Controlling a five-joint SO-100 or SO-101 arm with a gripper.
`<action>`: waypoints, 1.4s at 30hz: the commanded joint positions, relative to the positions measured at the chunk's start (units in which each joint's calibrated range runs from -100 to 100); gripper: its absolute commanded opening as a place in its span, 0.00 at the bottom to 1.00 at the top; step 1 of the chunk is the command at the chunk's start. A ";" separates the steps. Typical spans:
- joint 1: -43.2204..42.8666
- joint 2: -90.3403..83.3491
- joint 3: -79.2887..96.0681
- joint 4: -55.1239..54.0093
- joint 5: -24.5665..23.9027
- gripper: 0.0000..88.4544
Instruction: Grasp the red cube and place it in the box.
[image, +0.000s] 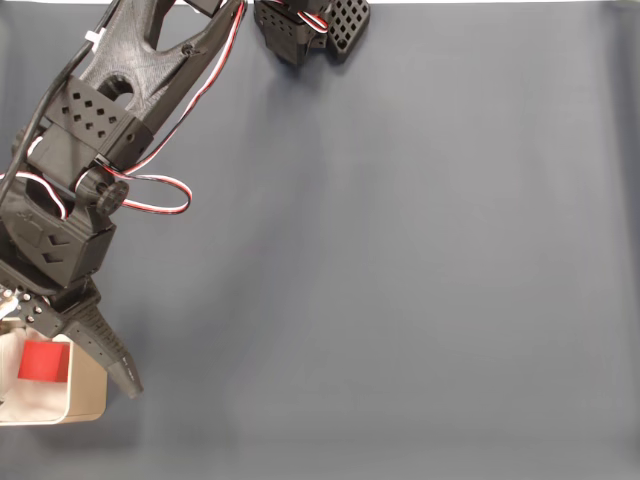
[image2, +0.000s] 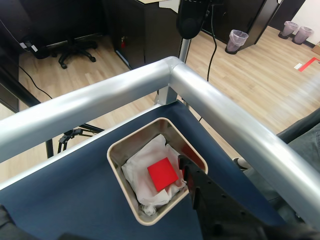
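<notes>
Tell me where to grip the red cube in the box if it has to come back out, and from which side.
Grip the red cube across two opposite side faces, coming straight down from above. It lies flat on the white lining inside the box, top face up, and the walls block any sideways approach. Probably best to turn the jaws square to its edges; the gripper finger already sits at its right side in the wrist view.

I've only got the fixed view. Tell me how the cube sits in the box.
Observer: In the wrist view the cube lies flat on crumpled white lining, well inside the box.
Operator: Report the finger next.
Observer: One black finger reaches over the box's right rim, beside the cube; I cannot tell whether they touch.
Operator: Give me the box's surroundings.
Observer: It stands in a corner of the blue table, just inside a silver rail.
</notes>
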 joint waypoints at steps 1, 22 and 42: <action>0.24 -3.31 -3.33 0.06 0.00 0.76; -1.11 -1.83 -9.44 3.99 -0.83 0.50; -30.79 -48.54 44.85 -7.65 -4.49 0.00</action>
